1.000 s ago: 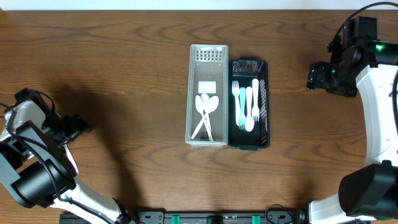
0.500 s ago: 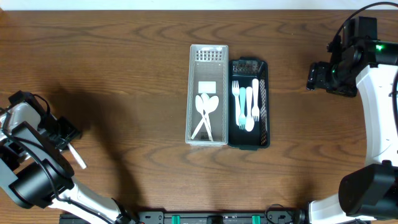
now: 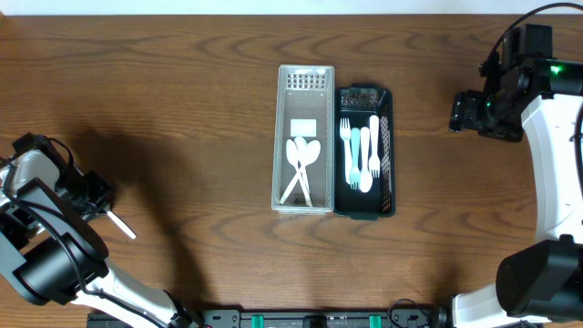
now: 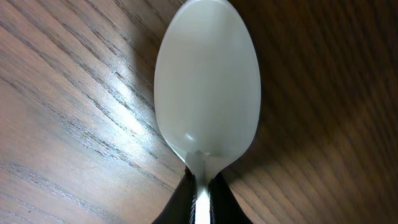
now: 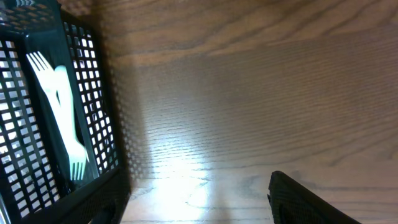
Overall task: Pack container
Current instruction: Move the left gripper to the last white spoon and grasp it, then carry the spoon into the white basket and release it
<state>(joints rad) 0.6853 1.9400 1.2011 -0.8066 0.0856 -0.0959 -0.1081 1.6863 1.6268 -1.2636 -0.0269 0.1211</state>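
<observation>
While your left gripper (image 4: 200, 202) is clenched on the neck of the white spoon (image 4: 207, 81), low over the table (image 3: 200, 109) at its far left edge, carry it level toward the clear bin (image 3: 278, 137) where other spoons (image 3: 302, 164) lie, not the black basket (image 3: 389, 137) of forks (image 3: 362, 155); clear the rim, then lay it lengthwise; the right gripper (image 3: 462, 111) sits well apart, part open and empty; since a second ago your left arm has drawn back toward the edge and the spoon has swung into overhead view.
</observation>
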